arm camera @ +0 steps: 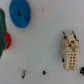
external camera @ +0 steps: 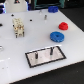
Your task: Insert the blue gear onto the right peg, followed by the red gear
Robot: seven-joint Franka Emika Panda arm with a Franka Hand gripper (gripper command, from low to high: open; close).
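Gripper: only the wrist view shows part of it, one finger. Whether the jaws are spread or closed cannot be told, so no item can be placed relative to them; each is placed by its neighbours instead.

1. Grey plate (external camera: pixel 45 60), black-rimmed, lying flat on the white table (external camera: pixel 15 55), nearest the exterior camera. It carries two short dark upright pins. The right peg (external camera: pixel 50 50) stands toward the exterior view's right and is bare; its twin (external camera: pixel 37 54) is also bare.
2. Blue gear (external camera: pixel 57 36) (arm camera: pixel 20 12), flat on the table just beyond the plate, apart from it and from both pins.
3. Red gear (external camera: pixel 63 25) (arm camera: pixel 7 40), near the blue gear on its far side, not touching it. In the wrist view the blurred dark green finger (arm camera: pixel 2 22) hides part of it.
4. Cream block (external camera: pixel 19 27) (arm camera: pixel 70 50), upright, well apart from both gears, toward the exterior view's left.
5. Dark blue flat piece (external camera: pixel 52 8), farthest back.
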